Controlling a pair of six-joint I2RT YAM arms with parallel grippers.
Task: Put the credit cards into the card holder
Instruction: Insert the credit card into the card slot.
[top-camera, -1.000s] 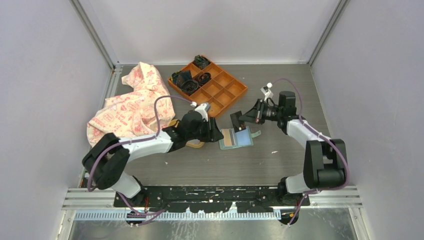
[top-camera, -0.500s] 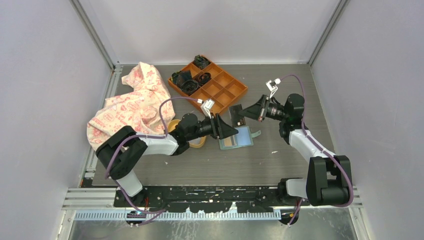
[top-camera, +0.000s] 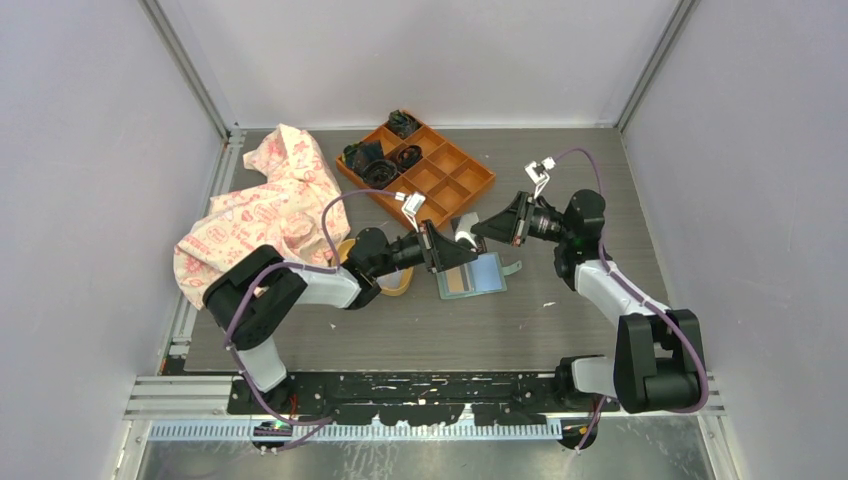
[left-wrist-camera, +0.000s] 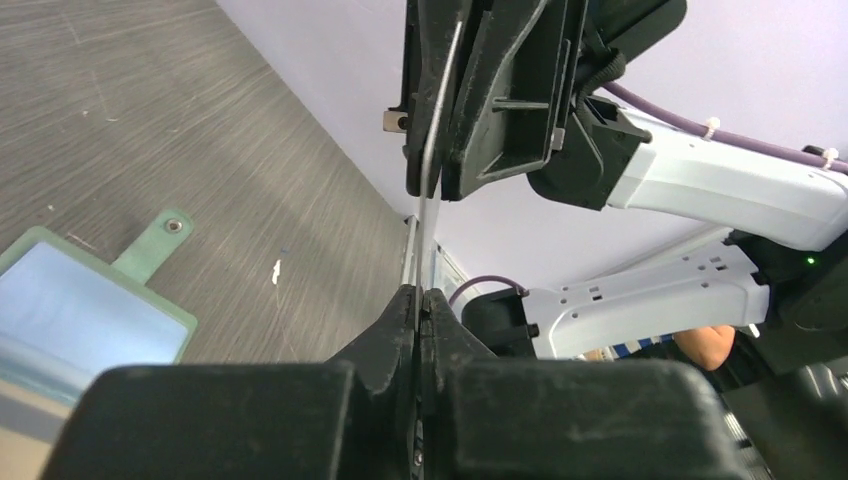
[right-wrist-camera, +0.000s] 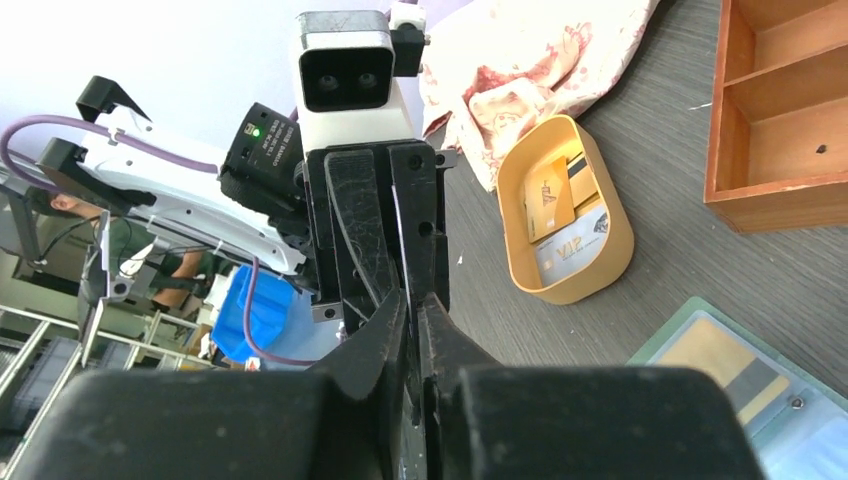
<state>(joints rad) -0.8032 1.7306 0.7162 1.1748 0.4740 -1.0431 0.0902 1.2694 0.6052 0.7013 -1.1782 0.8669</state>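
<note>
One credit card (top-camera: 465, 233) hangs in the air over the table, pinched from both ends. My left gripper (top-camera: 452, 247) is shut on its left edge and my right gripper (top-camera: 480, 232) is shut on its right edge. The left wrist view shows this card (left-wrist-camera: 427, 235) edge-on, running from my left gripper (left-wrist-camera: 418, 293) up into the right jaws. The right gripper (right-wrist-camera: 412, 300) faces the left one tip to tip. The green card holder (top-camera: 473, 275) lies open just below them, blue and tan lining up (right-wrist-camera: 740, 370). More credit cards (right-wrist-camera: 562, 215) lie in a yellow dish.
The yellow oval dish (right-wrist-camera: 600, 270) (top-camera: 395, 283) sits left of the card holder, partly under my left arm. An orange compartment tray (top-camera: 430, 170) stands behind, some cells holding dark items. A patterned cloth (top-camera: 265, 210) is heaped at the back left.
My left gripper was open and has shut on the card held by the right gripper. Both grippers have drawn closer together above the card holder.
</note>
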